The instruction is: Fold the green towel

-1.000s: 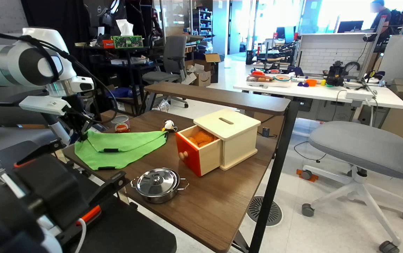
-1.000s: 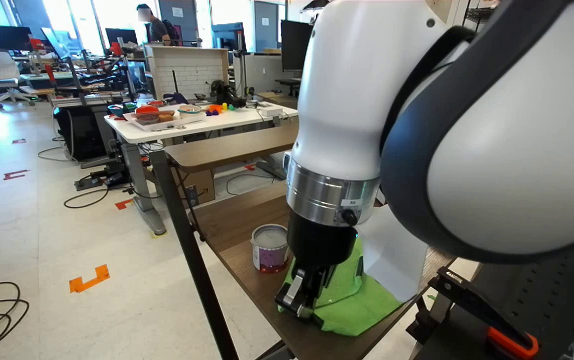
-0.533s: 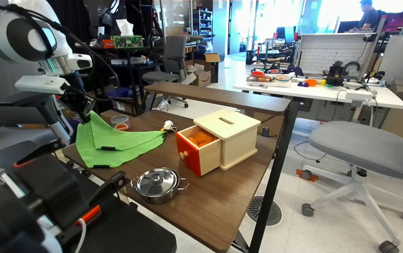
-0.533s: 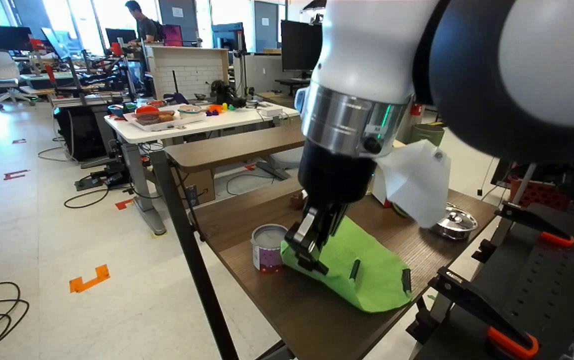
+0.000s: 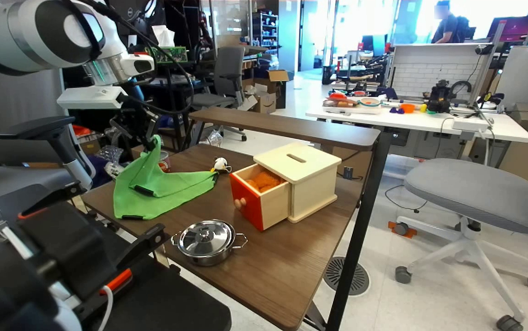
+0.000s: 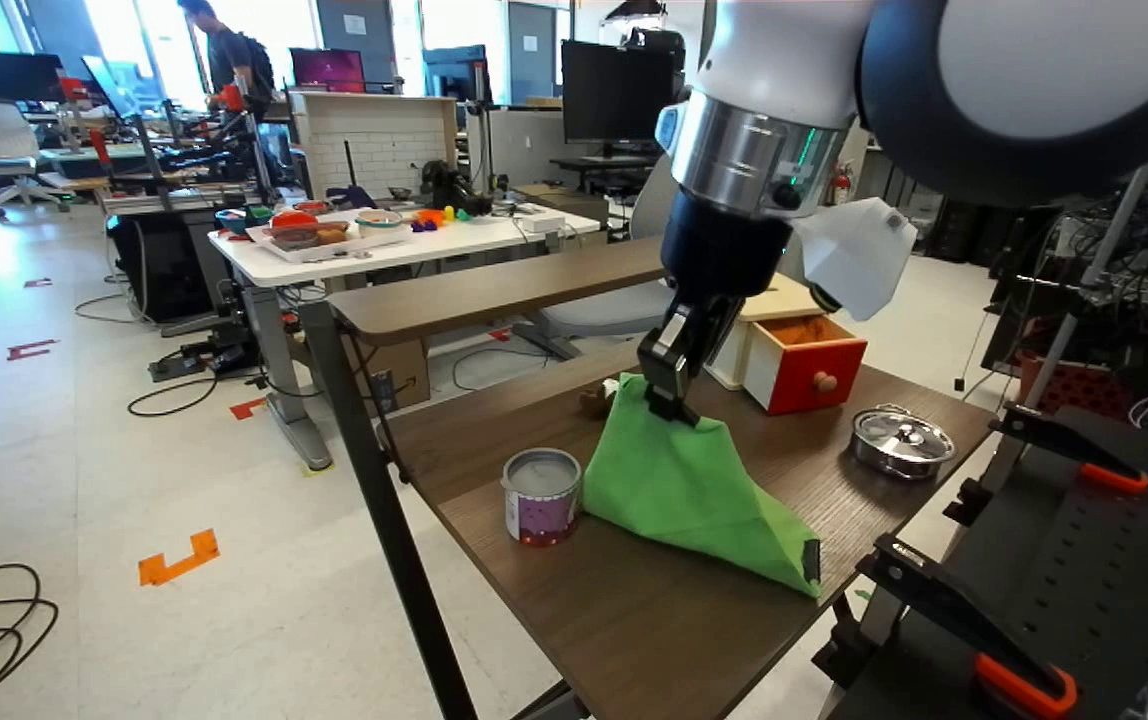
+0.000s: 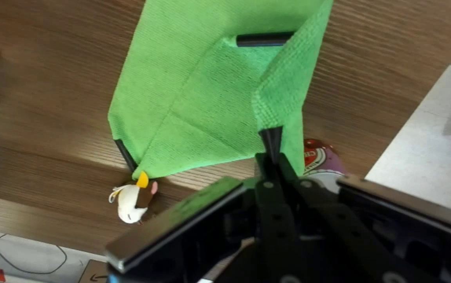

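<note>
In an exterior view we see the hand (image 5: 149,145) clenched on a raised corner of the green towel (image 5: 165,186), the rest draping below it onto the bench (image 5: 255,271). An exterior view shows us a can (image 6: 542,498) lower than the hand, just beside the towel; in the wrist view the hand pinches the towel's black tab (image 7: 272,138), well apart from a small toy (image 7: 129,202).

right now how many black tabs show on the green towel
4 on the green towel: first tab in the jaws, second tab by the toy, third tab on the upper layer, fourth tab on the lower layer. Folds may hide more.
</note>
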